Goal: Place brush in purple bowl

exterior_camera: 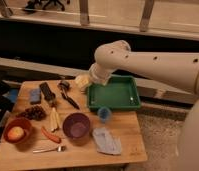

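Note:
The brush [68, 96] lies on the wooden table [128, 131] at the back centre, with its bushy head [63, 85] toward the far edge and its thin handle pointing forward and to the right. The purple bowl [76, 125] stands upright in front of it, near the table's middle. My gripper [83, 82] hangs at the end of the white arm [143, 62], just left of the green tray. It is to the right of the brush head and well above it. Nothing shows in the gripper.
A green tray [114, 106] sits at the back right, with a small blue cup [104, 114] in front of it. A black block [46, 92], blue sponge [35, 96], grapes [36, 112], reddish-brown bowl [8, 126], spoon [48, 149] and grey cloth [106, 140] lie around.

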`<act>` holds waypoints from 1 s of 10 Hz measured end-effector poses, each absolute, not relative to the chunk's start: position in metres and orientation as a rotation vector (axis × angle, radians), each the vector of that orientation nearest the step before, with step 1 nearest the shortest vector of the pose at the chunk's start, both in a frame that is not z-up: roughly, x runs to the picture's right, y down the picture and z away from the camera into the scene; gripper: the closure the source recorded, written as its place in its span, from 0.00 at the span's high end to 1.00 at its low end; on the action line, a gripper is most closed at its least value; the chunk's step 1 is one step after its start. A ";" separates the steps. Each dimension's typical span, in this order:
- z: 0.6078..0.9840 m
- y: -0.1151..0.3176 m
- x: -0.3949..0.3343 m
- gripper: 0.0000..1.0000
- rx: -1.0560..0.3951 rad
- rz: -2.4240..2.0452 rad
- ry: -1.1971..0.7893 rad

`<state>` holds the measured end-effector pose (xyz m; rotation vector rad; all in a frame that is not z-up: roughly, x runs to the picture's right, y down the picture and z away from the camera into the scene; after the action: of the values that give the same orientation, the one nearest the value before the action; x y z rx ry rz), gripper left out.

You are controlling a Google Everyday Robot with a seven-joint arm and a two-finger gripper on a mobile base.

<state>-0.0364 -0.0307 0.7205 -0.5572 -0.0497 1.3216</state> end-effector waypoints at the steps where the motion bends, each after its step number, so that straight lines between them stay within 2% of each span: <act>1: 0.726 -0.033 -0.054 0.80 -0.564 1.301 -0.062; 5: 0.768 -0.039 -0.148 0.80 -0.634 1.236 -0.112; 10: 0.774 -0.039 -0.154 0.80 -0.644 1.234 -0.112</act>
<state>-0.1543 -0.0387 0.7745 -0.6444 -0.1118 1.2344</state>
